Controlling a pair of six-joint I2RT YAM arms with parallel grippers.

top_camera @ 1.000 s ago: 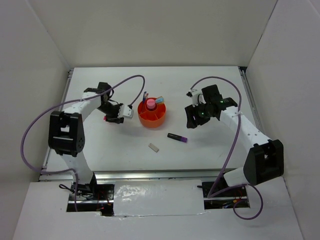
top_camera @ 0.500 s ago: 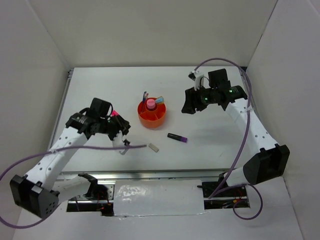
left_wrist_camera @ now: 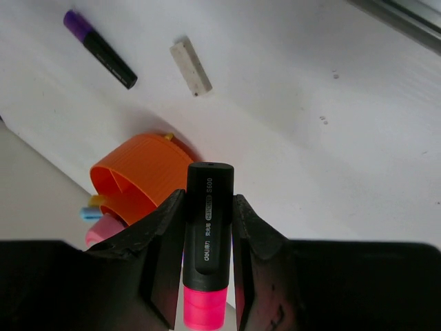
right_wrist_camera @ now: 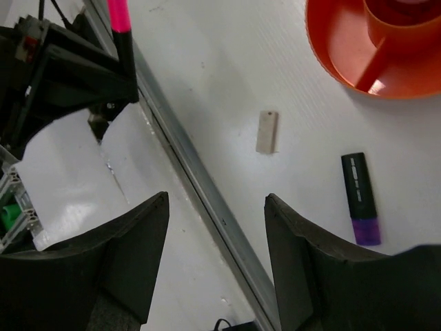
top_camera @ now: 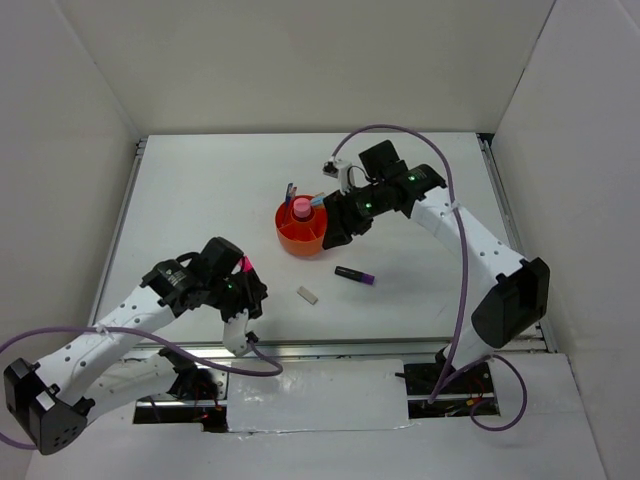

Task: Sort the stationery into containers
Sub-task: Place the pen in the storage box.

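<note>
My left gripper (left_wrist_camera: 207, 201) is shut on a pink-and-black marker (left_wrist_camera: 208, 227), whose black end points past the fingertips. In the top view this gripper (top_camera: 243, 288) hangs over the table's near left, apart from the orange organizer (top_camera: 312, 240). The organizer holds a pink cylinder (top_camera: 301, 208) in its central cup and a light blue pen (top_camera: 320, 200). A purple-and-black marker (top_camera: 355, 274) and a small grey-white eraser (top_camera: 308, 294) lie on the table in front of it. My right gripper (right_wrist_camera: 217, 200) is open and holds nothing; it hovers by the organizer's right rim (top_camera: 338, 228).
A metal rail (top_camera: 300, 350) runs along the table's near edge. White walls enclose the left, back and right sides. A purple cable (top_camera: 200, 355) loops beside the left arm, and another (top_camera: 465, 270) trails along the right arm.
My left arm has swung from beside the organizer's left toward the near edge, still holding the pink-and-black marker. My right arm has moved left to the organizer's right rim.
</note>
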